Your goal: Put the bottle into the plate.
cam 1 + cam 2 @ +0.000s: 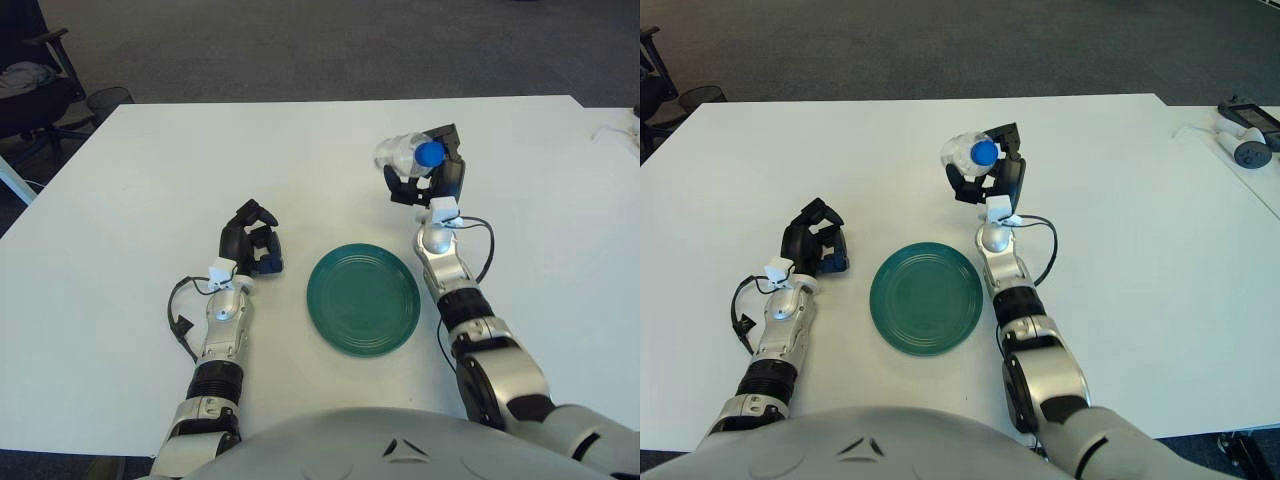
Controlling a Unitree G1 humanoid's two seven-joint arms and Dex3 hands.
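right hand (425,175) raised beyond plate (363,299), fingers wrapped round clear blue-capped bottle (408,154), cap toward camera, left hand (252,240) left of plate, fingers curled, nothing held

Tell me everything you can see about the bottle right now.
The bottle is small, of clear plastic as it looks, with a blue cap. It is held in the right robot hand, whose dark fingers wrap its body, and it is tilted so the cap faces the camera. It shows beyond the green plate, toward the plate's right side, not in it. Whether it holds any liquid cannot be told. The left robot hand shows left of the plate.
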